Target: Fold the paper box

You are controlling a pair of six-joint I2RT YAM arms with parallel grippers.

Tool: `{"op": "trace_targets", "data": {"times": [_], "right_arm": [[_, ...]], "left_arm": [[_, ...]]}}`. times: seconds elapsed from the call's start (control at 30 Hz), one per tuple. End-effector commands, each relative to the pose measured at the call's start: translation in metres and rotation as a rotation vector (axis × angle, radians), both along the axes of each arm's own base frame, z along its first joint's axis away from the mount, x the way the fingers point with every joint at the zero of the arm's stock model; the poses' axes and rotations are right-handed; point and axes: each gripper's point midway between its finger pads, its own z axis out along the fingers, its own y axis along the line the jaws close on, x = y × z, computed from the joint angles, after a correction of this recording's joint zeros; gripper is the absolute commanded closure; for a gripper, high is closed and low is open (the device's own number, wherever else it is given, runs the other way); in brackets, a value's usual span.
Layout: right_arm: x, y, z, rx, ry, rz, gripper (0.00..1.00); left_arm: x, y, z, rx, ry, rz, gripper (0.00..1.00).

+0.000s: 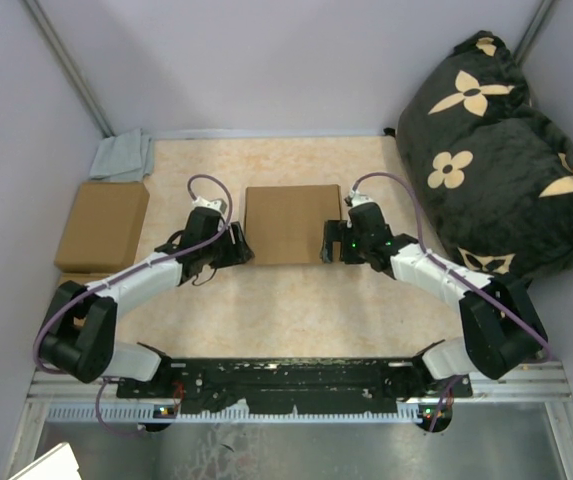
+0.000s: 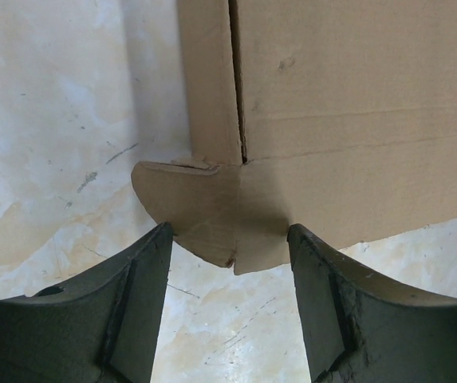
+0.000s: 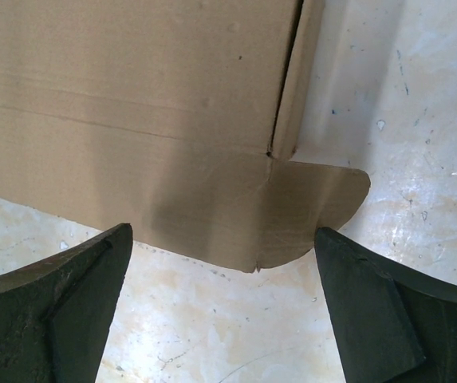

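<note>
The paper box [image 1: 291,222] is a plain brown cardboard mailer lying flat in the middle of the table. My left gripper [image 1: 241,245] is open at its near left corner. In the left wrist view the box's rounded corner flap [image 2: 212,215] lies just ahead of the jaws, with the left gripper [image 2: 230,243] empty. My right gripper [image 1: 332,243] is open at the near right corner. In the right wrist view the right corner flap [image 3: 308,211] lies just ahead of the open right gripper [image 3: 224,239]. Neither gripper holds anything.
A closed brown box [image 1: 103,226] sits at the left, with a grey-green cloth [image 1: 124,156] behind it. A black cushion with tan flowers [image 1: 496,150] fills the right side. Grey walls enclose the table at the back and left.
</note>
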Motion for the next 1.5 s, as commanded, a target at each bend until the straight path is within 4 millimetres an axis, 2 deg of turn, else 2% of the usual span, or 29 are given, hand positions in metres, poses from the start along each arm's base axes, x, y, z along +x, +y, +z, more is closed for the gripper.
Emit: {"op": "trace_targets", "data": {"times": [0.0,0.4,0.93,1.1,1.47], "right_arm": [[0.013,0.016,0.027,0.040,-0.090,0.039,0.03],[0.003,0.031,0.033,0.081,-0.090,0.108,0.06],[-0.004,0.032,0.052,0.111,-0.100,0.126,0.07],[-0.002,0.028,0.047,0.080,-0.103,0.116,0.07],[-0.002,0.032,0.038,0.094,-0.097,0.129,0.07]], "left_arm": [[0.006,-0.013,0.012,-0.025,-0.031,-0.049,0.34],[-0.006,-0.027,0.021,-0.074,-0.011,-0.132,0.37],[-0.012,-0.029,0.043,-0.093,-0.008,-0.151,0.39],[-0.013,-0.030,0.045,-0.096,-0.009,-0.159,0.40],[-0.015,-0.033,0.038,-0.103,0.012,-0.171,0.40]]}}
